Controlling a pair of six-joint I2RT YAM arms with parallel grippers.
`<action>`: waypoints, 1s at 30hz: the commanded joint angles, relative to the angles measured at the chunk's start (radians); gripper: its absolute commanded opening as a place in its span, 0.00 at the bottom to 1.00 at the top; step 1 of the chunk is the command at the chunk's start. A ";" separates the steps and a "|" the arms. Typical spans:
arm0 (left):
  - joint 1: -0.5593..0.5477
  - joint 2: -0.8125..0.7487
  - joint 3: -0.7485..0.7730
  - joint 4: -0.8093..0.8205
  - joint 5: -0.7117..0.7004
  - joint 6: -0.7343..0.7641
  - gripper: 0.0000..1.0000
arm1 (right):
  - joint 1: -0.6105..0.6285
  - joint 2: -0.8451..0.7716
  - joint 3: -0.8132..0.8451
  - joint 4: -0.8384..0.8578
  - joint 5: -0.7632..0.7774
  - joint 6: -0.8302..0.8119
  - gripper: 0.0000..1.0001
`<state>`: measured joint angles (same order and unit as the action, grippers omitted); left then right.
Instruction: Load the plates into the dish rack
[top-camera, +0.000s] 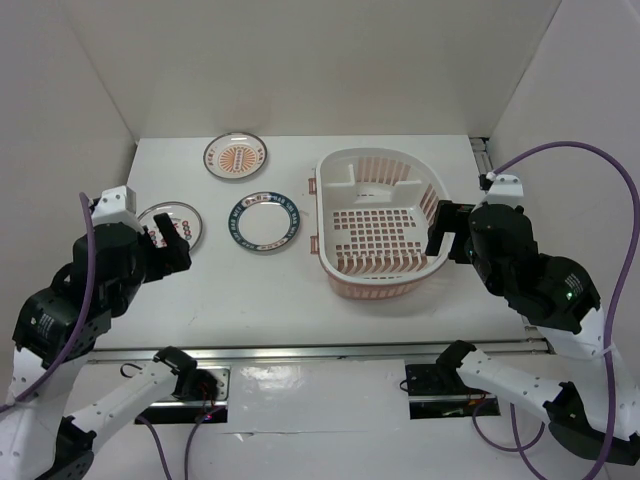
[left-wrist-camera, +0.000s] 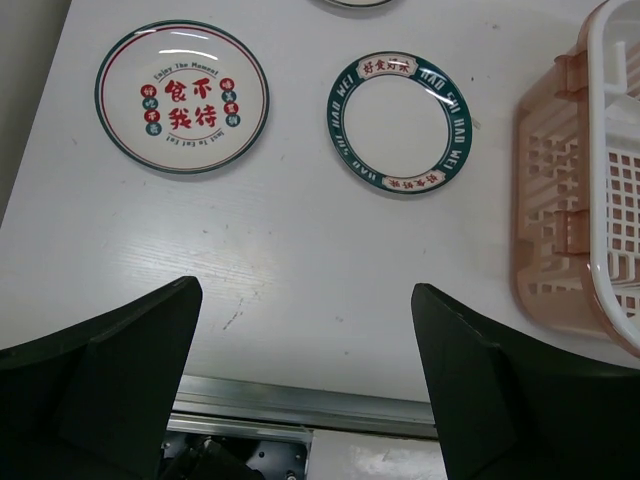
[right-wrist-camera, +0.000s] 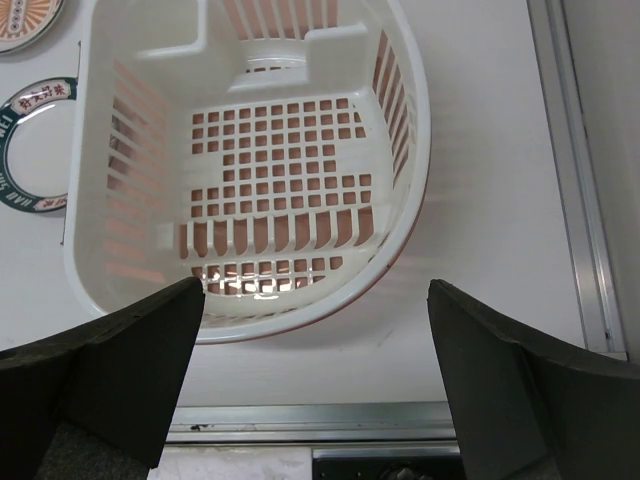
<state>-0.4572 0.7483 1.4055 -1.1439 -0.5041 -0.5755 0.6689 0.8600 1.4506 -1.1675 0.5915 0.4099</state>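
Three plates lie flat on the white table's left half. The orange sunburst plate (top-camera: 236, 157) is at the back, the dark blue lettered-rim plate (top-camera: 264, 221) (left-wrist-camera: 400, 122) in the middle, and the red-marked plate (top-camera: 175, 222) (left-wrist-camera: 182, 98) at the left. The pale-pink and white dish rack (top-camera: 372, 291) (right-wrist-camera: 400, 100) stands right of centre with nothing in it. My left gripper (top-camera: 170, 245) (left-wrist-camera: 305, 290) hangs open just near of the red-marked plate, holding nothing. My right gripper (top-camera: 440, 228) (right-wrist-camera: 315, 285) is open beside the rack's right end, holding nothing.
A metal rail (top-camera: 320, 350) runs along the table's near edge, and another (right-wrist-camera: 580, 200) down its right side. White walls enclose the table on the left, back and right. Purple cables (top-camera: 600, 170) loop above the right arm.
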 joint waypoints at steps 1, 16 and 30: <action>-0.001 0.002 -0.016 0.030 -0.004 0.013 1.00 | 0.000 0.001 -0.002 0.037 0.025 -0.003 1.00; 0.035 0.109 -0.261 0.418 0.173 -0.107 1.00 | 0.000 -0.015 -0.137 0.291 -0.212 -0.080 1.00; 0.678 0.509 -0.404 1.056 0.855 -0.290 1.00 | 0.000 0.051 -0.243 0.515 -0.433 -0.122 1.00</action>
<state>0.2188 1.2282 0.9680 -0.3313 0.1955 -0.8165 0.6689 0.9173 1.2179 -0.7544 0.2199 0.3119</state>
